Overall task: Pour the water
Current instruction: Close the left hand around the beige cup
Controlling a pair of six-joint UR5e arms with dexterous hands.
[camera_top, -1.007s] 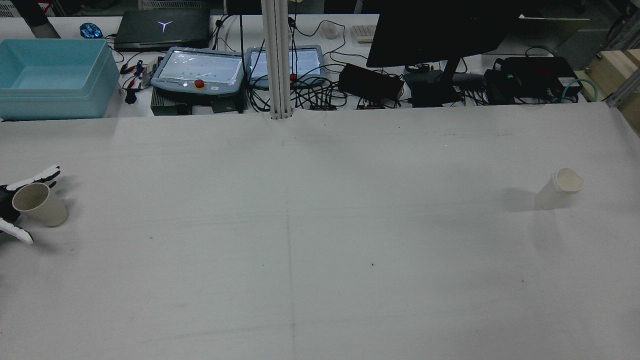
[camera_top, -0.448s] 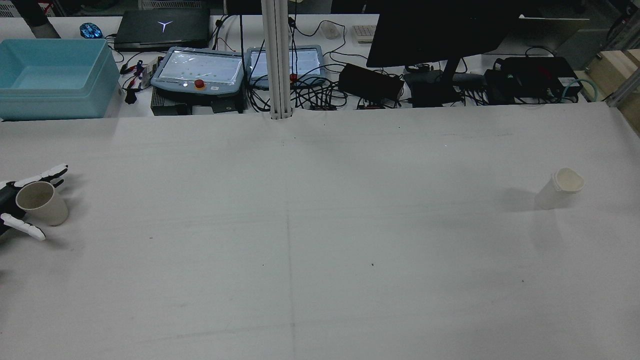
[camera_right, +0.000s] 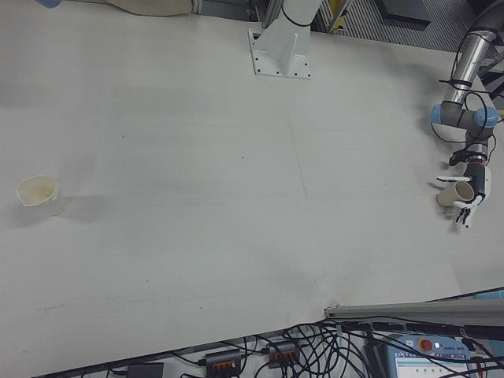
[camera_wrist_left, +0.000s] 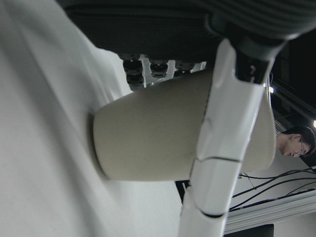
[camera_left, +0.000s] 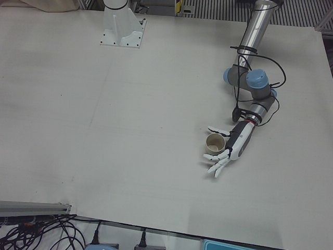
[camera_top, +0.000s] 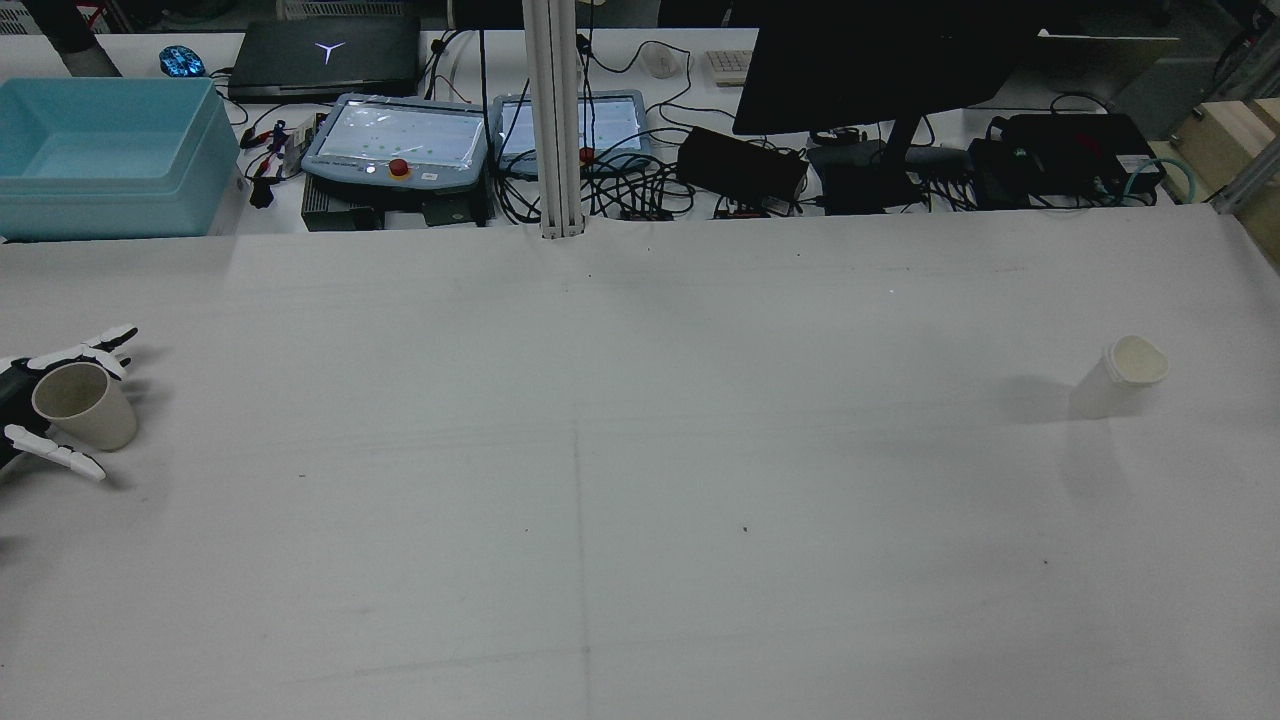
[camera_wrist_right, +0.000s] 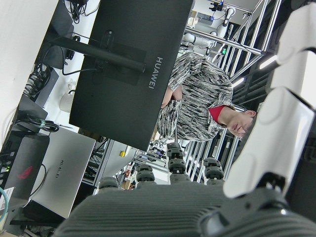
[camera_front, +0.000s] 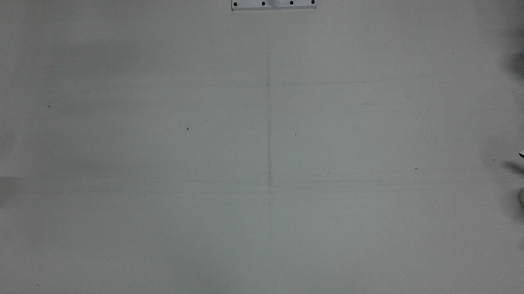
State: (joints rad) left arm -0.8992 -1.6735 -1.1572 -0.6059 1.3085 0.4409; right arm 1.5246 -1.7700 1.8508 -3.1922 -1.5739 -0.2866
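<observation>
Grasp step: left hand spread open around beige cup, holding nothing yet. Close fingers evenly on mid-wall; avoid crushing or tipping. White cup upright, well apart across table. Right hand closure: open.

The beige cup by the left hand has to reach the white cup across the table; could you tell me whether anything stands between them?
Nothing visible does. The beige cup sits between the left hand's spread fingers, and the table is bare all the way across to the white cup.
</observation>
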